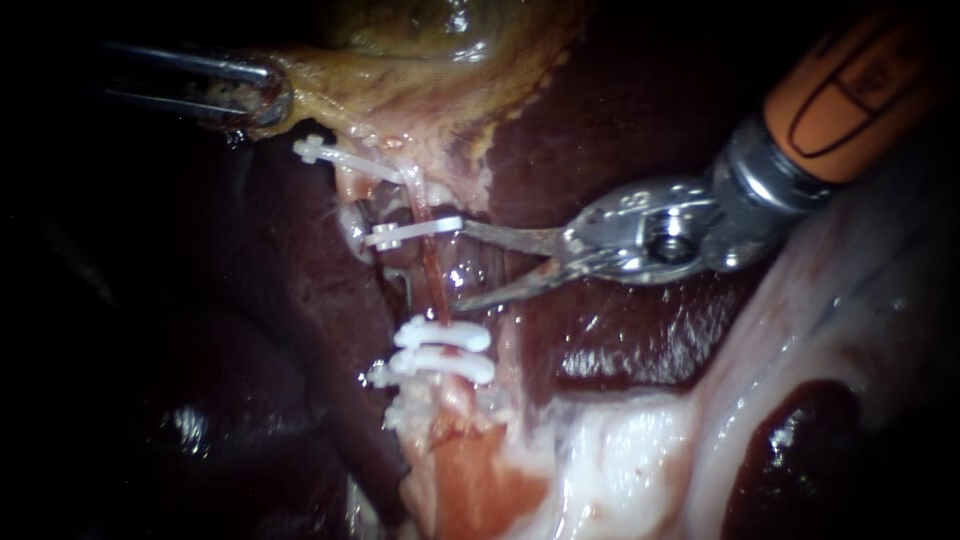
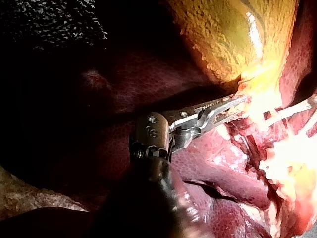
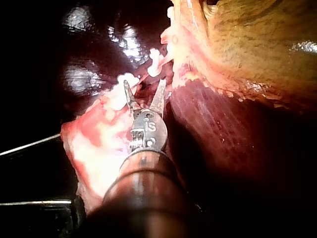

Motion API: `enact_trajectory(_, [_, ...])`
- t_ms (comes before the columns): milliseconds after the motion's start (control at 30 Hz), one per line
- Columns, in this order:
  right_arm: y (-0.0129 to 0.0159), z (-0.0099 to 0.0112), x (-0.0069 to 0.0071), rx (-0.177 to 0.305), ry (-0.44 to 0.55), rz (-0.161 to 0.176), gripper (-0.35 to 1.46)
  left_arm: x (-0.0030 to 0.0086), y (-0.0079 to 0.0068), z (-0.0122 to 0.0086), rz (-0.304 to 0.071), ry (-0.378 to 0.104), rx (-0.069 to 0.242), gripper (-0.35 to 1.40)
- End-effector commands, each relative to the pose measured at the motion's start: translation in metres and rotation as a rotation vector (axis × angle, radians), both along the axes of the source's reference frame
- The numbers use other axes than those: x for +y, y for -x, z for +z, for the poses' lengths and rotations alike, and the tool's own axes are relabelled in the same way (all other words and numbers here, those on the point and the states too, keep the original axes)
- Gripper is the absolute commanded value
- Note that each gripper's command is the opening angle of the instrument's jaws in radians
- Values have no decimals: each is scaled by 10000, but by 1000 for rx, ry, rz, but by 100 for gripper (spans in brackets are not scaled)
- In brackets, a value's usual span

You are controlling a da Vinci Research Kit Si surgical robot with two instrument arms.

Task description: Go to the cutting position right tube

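Beside right tube [image 1: 432,275], right instrument's [image 1: 459,265] blades spread, left instrument [image 1: 265,95] gripping gallbladder [image 1: 420,60] edge

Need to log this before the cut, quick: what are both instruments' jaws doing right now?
Left instrument: jaws shut on the gallbladder edge.
Right instrument: jaws open, holding nothing, tips at the tube.

right instrument [image 3: 143,85] jaws apart | thin tube [image 3: 144,78] across their tips, between white clips [image 3: 154,63] | gallbladder [image 3: 247,39] beyond
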State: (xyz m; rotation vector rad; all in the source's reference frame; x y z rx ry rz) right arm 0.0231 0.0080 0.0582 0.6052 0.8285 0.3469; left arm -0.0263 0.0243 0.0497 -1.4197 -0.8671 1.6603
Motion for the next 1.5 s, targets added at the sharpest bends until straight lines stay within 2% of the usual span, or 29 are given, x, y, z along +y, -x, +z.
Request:
enact_trajectory(33, [-6,6,-2,-3,-9,-2,137,0,0,0,0,0,0,-35])
enact_trajectory(233, [-35,28,-14,18,-65,1,137,0,1,0,0,0,0,-35])
enact_trajectory(533, [-60,40,-23,66,-138,22,137,0,2,0,-1,0,1,-35])
enact_trajectory(600, [-61,38,-22,89,-157,30,137,0,2,0,-1,0,1,-35])
enact_trajectory(733, [-63,28,-23,143,-210,21,137,0,2,0,-1,0,1,-35])
enact_trajectory(1067, [-77,-12,-39,251,-312,-50,133,0,2,0,-1,0,1,-35])
enact_trajectory(1167, [-80,-22,-39,270,-332,-47,133,0,2,0,-1,0,1,-35])
enact_trajectory(1333, [-82,-30,-37,281,-328,-13,133,1,2,0,-1,0,1,-35])
enact_trajectory(1500, [-81,-30,-36,280,-328,-12,133,1,2,0,-1,0,1,-35])
